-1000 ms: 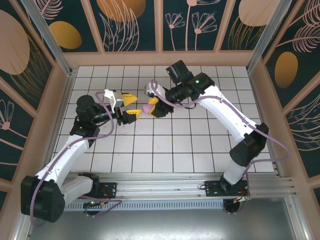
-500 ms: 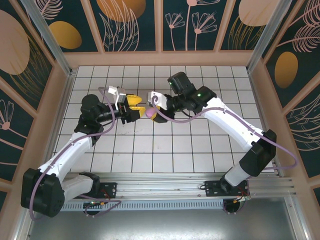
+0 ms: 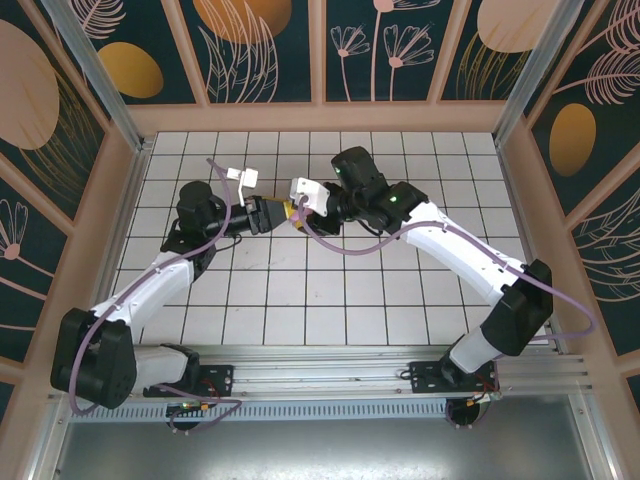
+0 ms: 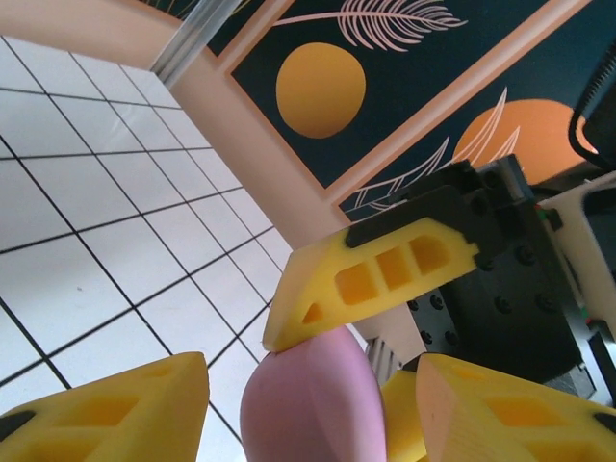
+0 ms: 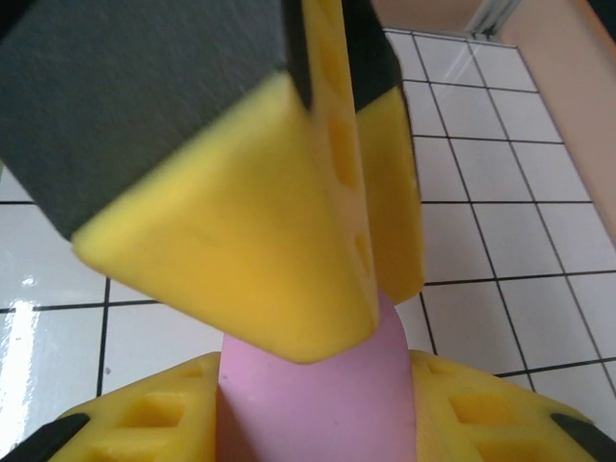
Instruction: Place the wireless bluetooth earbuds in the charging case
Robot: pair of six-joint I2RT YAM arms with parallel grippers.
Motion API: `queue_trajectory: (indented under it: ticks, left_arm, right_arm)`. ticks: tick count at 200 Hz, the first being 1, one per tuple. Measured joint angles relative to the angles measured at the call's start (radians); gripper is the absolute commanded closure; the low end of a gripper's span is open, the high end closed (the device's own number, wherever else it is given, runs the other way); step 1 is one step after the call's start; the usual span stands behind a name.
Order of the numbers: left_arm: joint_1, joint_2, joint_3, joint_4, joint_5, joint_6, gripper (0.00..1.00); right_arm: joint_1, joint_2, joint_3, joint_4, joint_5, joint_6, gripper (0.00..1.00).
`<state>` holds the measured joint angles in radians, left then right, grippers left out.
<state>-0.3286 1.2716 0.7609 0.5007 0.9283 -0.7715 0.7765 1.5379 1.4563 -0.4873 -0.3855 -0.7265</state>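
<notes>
A pink rounded charging case [image 5: 318, 404] hangs above the table, and my right gripper [image 5: 316, 361] is shut on it, a yellow pad against each side. My left gripper [image 4: 313, 371] meets it head-on at the table's middle back and stands open astride the same case [image 4: 308, 404]. A gap shows between the left gripper's left finger [image 4: 106, 414] and the pink shell. From above, the left gripper [image 3: 276, 214] and the right gripper [image 3: 299, 214] are nose to nose, with the case hidden between their fingers. The earbuds are out of view.
The white tiled table [image 3: 330, 290] stretches below both arms. A tan wooden wall [image 3: 320, 118] with dark leaf panels stands close behind the grippers. More wooden walls [image 3: 115, 220] close off the sides.
The left gripper swung right and back toward the right gripper, which held the pink case about in place. The left fingers now straddle the case and have narrowed slightly.
</notes>
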Motion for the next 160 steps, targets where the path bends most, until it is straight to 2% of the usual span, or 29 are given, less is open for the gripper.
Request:
queue_trajectory:
  ticks: [57,68,102,132,160]
  left_arm:
    - [-0.006,0.051,0.029,-0.008,0.041,-0.094,0.74]
    - [-0.006,0.058,0.031,-0.010,0.040,-0.112,0.79]
    - [-0.006,0.067,0.038,-0.011,0.035,-0.142,0.91]
    - [-0.010,0.075,0.060,-0.003,0.027,-0.151,0.94]
    - [-0.010,0.085,0.089,0.006,-0.001,-0.152,0.94]
  right_arm:
    - [0.000,-0.013,-0.022,0.035,0.037,0.003,0.74]
    - [0.000,-0.013,-0.028,0.039,0.047,0.004,0.67]
    - [-0.003,-0.026,-0.053,0.067,0.055,0.050,0.36]
    - [-0.034,-0.086,-0.110,0.126,0.023,0.144,0.28]
    - [-0.104,-0.195,-0.197,0.201,-0.017,0.341,0.23]
